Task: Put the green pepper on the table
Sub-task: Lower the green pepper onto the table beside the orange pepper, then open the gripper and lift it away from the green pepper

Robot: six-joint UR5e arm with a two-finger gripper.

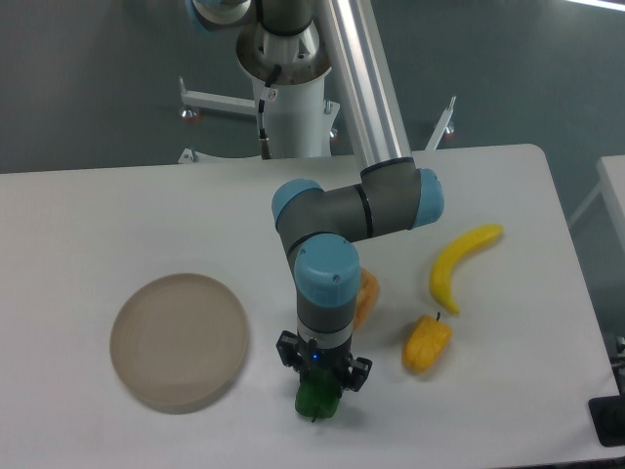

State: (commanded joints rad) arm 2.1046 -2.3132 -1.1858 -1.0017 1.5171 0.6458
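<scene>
- Green pepper [314, 399] sits low at table [88, 215] front edge, just right of beige plate [179, 339]; looks nearly placed, release + retreat left.
- Pincer [318, 383] points straight down, clamped on pepper top; finger gap mostly hidden.
- Pepper glossy, dark, lumpy; table flat matte white; plate round, smooth.

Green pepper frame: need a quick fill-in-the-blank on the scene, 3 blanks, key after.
1. The gripper is directly above the ____ pepper.
2. The round beige plate on the table holds ____ items.
3. The curved yellow fruit just above the yellow pepper is a ____.

Missing words: green; no; banana
</scene>
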